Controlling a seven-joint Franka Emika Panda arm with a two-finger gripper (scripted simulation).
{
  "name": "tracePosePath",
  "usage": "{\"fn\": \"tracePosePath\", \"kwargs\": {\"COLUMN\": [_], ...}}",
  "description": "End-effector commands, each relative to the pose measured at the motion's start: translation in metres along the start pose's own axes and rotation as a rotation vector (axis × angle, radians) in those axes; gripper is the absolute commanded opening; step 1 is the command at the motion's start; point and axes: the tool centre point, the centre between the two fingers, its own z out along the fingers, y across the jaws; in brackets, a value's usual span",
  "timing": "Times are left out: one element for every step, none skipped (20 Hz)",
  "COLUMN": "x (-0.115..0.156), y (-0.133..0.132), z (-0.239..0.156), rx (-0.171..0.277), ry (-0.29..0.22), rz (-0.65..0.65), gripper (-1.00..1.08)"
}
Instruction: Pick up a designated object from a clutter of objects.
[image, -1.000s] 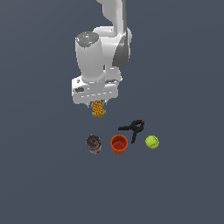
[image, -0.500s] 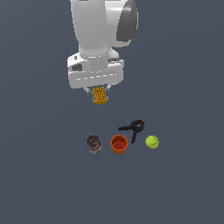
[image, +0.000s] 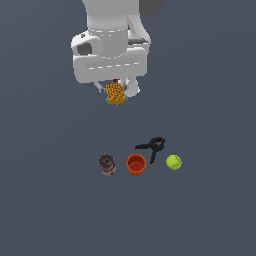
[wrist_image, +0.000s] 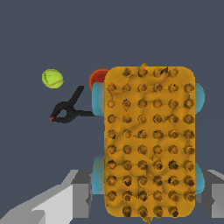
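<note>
**mod_k:** Exterior view has the gripper (image: 116, 90) way up off the floor, clamped on the orange-yellow gridded block (image: 116, 94), which hangs just under the white hand.

**rigfan:** yep, wrist view agrees. The block (wrist_image: 149, 142) fills most of the shot, blue edges poking out both sides, grey fingers (wrist_image: 81, 192) snug against it.

**mod_k:** Rest of the clutter sits well below: grey-and-red can (image: 106, 163), orange-red cup (image: 136, 164), black clamp (image: 152, 146), yellow-green ball (image: 173, 162), roughly in a row.
</note>
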Motion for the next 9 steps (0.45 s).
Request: {"fn": "tracePosePath", "kwargs": {"x": [0.002,0.003,0.004,0.004,0.005,0.005,0.006,0.006,0.006], "y": [-0.001,-0.002,-0.002,-0.002,-0.002,-0.003,-0.002,-0.002,-0.002], "z": [-0.012,-0.015,-0.018,-0.02,-0.022,-0.023,-0.024,-0.024,-0.024], "rx": [0.001,0.001,0.001,0.001,0.001,0.001,0.001,0.001,0.001], "ry": [0.0,0.0,0.0,0.0,0.0,0.0,0.0,0.0,0.0], "rz": [0.0,0.0,0.0,0.0,0.0,0.0,0.0,0.0,0.0], "gripper": [-1.0,-1.0,-1.0,-1.0,-1.0,-1.0,-1.0,-1.0,-1.0]}}
